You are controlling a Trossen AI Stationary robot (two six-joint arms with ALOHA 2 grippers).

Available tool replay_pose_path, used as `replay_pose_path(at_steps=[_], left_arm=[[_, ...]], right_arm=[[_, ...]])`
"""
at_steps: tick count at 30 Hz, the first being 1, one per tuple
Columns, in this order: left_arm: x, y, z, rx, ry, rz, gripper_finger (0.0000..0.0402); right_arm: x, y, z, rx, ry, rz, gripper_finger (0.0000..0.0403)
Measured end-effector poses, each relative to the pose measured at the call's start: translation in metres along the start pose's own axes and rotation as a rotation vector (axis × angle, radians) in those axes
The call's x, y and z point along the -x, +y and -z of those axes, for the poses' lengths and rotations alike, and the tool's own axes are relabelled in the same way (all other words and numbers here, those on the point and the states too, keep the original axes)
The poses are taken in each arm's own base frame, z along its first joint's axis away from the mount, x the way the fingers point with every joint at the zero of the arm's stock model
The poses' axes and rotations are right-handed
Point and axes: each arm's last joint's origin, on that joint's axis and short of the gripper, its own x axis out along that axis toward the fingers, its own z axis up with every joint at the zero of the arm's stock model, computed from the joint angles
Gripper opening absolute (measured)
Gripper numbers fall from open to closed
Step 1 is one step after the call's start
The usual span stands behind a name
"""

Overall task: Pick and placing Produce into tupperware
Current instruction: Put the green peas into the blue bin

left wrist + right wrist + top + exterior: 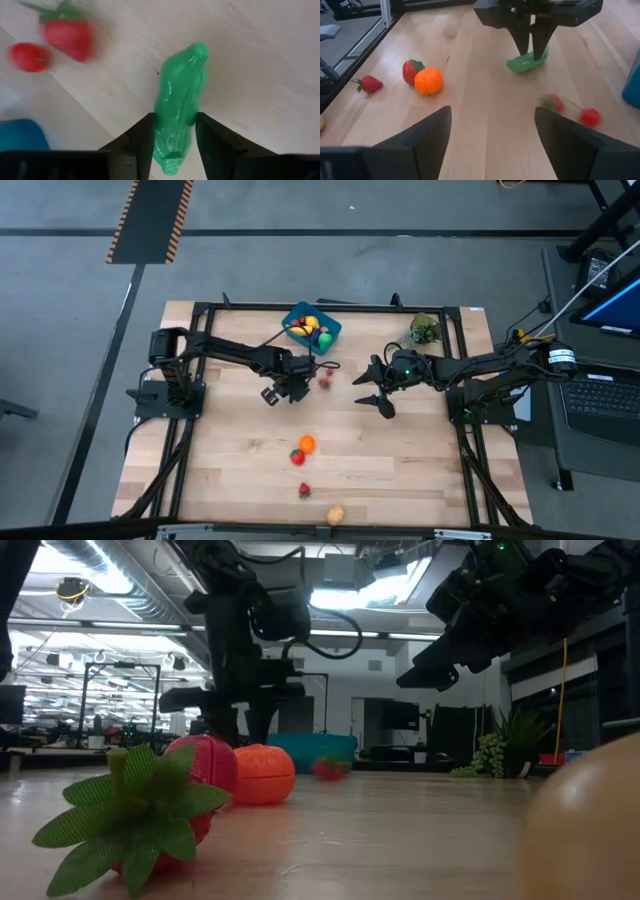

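Green pepper (179, 107) lying on desk (400, 460) near blue container (311, 327), we see left pincer (174, 131) grasping it; right pincer (492, 132) released, hovering mid-desk.

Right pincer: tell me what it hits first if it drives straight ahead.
Probably the green toy vegetable that the left pincer is closing on, straight ahead of the open right pincer; depth is unclear, and bare wood lies between.

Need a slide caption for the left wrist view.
Left gripper jaws flanking a green toy vegetable on the wooden table, red produce nearby.
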Motion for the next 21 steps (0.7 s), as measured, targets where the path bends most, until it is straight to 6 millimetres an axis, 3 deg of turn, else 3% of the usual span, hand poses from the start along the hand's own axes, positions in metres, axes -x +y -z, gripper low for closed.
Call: replay_pose_path(at_steps=[21], left_arm=[[-0.0040,-0.0011,-0.0035,0.093,-0.088,0.062,0.0128]], right_arm=[[0.0000,0.0000,0.0003,-0.001,0.003,0.000,0.0288]])
